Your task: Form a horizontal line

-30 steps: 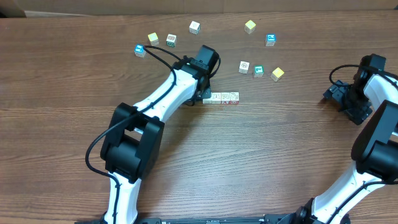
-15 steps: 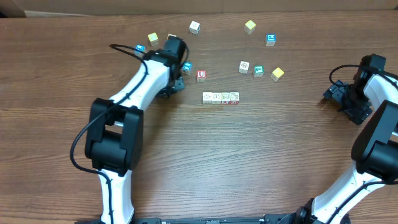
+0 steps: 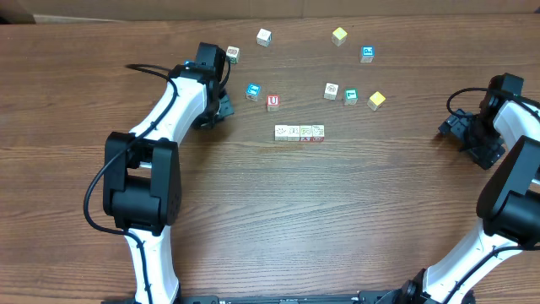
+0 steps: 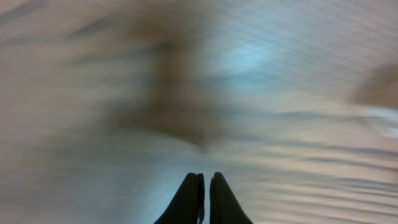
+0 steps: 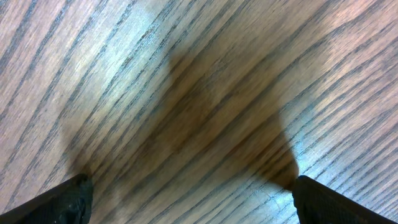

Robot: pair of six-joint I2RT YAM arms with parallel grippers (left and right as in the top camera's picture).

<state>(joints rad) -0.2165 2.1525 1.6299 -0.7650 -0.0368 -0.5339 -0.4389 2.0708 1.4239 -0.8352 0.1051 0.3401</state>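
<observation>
Left end effector: fingers pressed together and carrying nothing. Its wrist view is too smeared to show anything but the two closed tips. Right end effector: spread wide, empty, far off to the right over bare worktop. Horizontal line: four pale cubes touching in a straight row. It lies right of the shut fingers and a little nearer the arm bases, apart from them. Also right of those fingers, on the row's far side: blue-marked cube and red U cube. Step in hand, as judged: the row is not yet complete, so the arm must go back to the loose blue and red cubes. Handling note: hold the shut tips clear of the row. Any straightening is best done by a light flat push on the long side, since clipping an end cube would likely skew all four.
</observation>
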